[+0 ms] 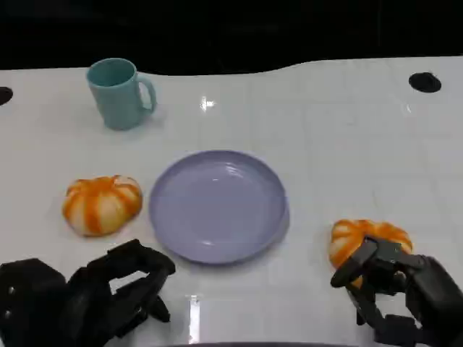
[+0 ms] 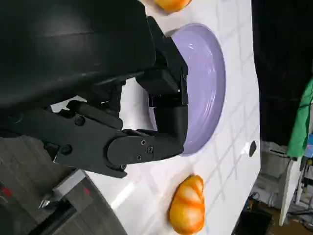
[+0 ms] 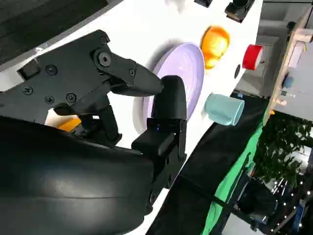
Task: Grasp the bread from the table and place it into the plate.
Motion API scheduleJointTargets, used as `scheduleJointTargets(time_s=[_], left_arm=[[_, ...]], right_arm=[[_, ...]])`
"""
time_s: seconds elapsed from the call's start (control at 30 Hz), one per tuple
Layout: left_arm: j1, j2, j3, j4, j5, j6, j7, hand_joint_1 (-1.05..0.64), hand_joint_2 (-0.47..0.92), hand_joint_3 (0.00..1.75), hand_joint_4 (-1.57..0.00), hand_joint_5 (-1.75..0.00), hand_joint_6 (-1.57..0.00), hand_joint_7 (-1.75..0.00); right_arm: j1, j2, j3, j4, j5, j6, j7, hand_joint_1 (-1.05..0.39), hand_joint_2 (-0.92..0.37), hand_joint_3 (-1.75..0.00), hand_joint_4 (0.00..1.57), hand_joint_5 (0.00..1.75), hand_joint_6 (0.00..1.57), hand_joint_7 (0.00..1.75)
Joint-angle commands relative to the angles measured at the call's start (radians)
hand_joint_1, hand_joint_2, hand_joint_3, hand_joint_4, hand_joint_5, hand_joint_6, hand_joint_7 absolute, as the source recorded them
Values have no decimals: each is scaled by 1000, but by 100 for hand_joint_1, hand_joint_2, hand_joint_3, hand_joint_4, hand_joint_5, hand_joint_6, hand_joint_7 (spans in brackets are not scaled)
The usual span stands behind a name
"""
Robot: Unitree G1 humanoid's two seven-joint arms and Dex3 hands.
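Observation:
Two orange-and-white striped breads lie on the white table. One bread [image 1: 101, 204] [image 2: 171, 4] [image 3: 215, 44] is left of the purple plate [image 1: 217, 206] [image 2: 210, 83] [image 3: 188, 68]. The other bread [image 1: 369, 238] [image 2: 188, 205] lies right of the plate, near the front edge. My right hand [image 1: 401, 289] [image 3: 122, 98] is just in front of that bread; its closed fingers reach over the bread's near side, and an orange sliver [image 3: 66, 122] shows between them. My left hand [image 1: 108, 293] [image 2: 122, 132] hovers near the front left, holding nothing, below the left bread.
A teal mug [image 1: 119, 92] [image 3: 222, 108] stands at the back left. Dark round holes [image 1: 425, 82] mark the table's far corners. The table's front edge runs close under both hands. A red object [image 3: 252, 56] sits beyond the table.

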Motion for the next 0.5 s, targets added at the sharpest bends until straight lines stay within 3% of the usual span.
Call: scheduleJointTargets(time_s=[0.03, 0.5], left_arm=[[-5, 14, 9, 10, -3, -9, -7, -39, 87, 49, -61, -174, -65, -129], [-16, 15, 9, 36, -2, -21, -8, -42, 86, 50, -62, -173, -65, -129]], right_arm=[[-5, -7, -7, 11, -1, -15, -5, -28, -63, -89, 74, 164, 72, 130], [-13, -2, -7, 30, -6, -20, -8, -28, -63, -89, 73, 165, 72, 130]])
